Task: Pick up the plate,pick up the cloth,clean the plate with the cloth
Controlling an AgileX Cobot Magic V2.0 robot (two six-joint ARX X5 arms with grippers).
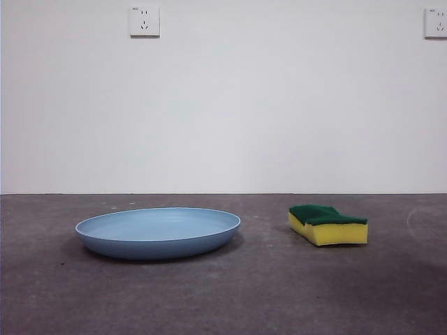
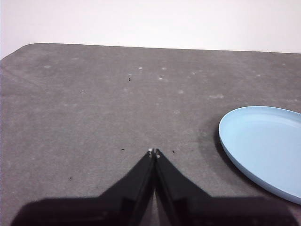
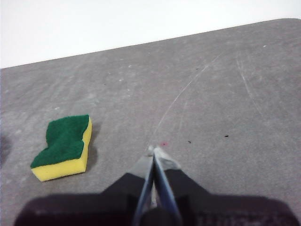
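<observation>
The light-blue plate (image 1: 158,231) lies flat on the grey table, left of centre in the front view. In the left wrist view the plate (image 2: 263,146) is off to one side of my left gripper (image 2: 154,152), which is shut and holds nothing, well apart from the rim. The cloth (image 1: 328,223), a yellow sponge with a dark green top, rests on the table to the plate's right. My right gripper (image 3: 154,150) is shut and empty, with the cloth (image 3: 65,146) lying some way off to its side. Neither arm shows in the front view.
A white wall stands behind the table with two sockets (image 1: 144,21) high up. The grey tabletop (image 1: 279,293) is scuffed and has a rounded far corner (image 2: 28,47) in the left wrist view.
</observation>
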